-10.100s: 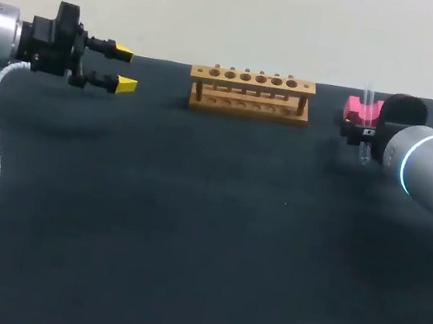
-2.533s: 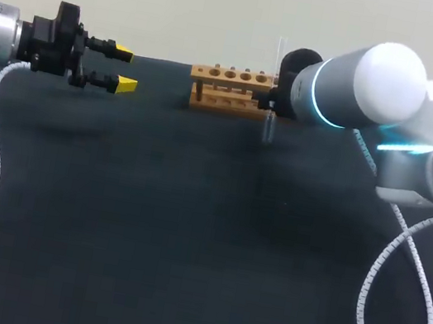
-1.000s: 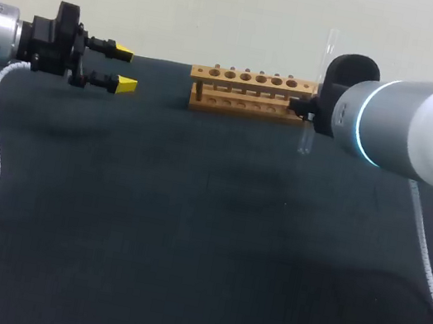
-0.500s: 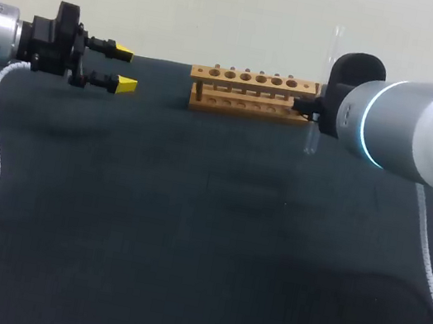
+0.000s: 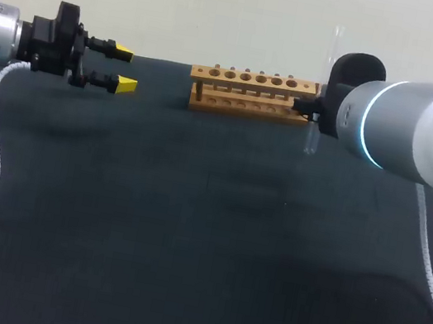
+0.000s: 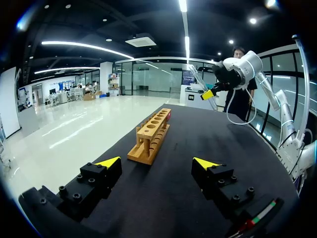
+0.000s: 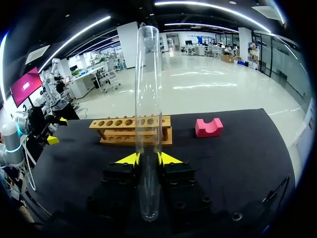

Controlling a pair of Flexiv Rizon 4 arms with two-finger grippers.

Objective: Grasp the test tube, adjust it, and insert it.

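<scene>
Right gripper point(image 7: 148, 158) clamped on tube point(image 7: 148, 99), upright, near the right end of the rack point(image 5: 251, 93).

Tube point(image 5: 310, 142) hangs above the table point(image 5: 203, 235), not over any hole as far as I can tell; in the right wrist view the rack point(image 7: 131, 130) sits ahead of the fingers, with the pink block point(image 7: 208, 127) off to its side. The grip is below the tube's middle, with a long open end above and a short round end below the fingertips. It looks like clear thin-wall glass or plastic, so I'd expect it to be light, stiff, slick and breakable. Squeeze moderately, keep it vertical, and don't side-load it on the hole edge. The short stub below limits insertion depth before the fingers meet the rack. Left gripper point(image 5: 124, 68) is wide open, holds nothing, and is parked well left of the rack.
</scene>
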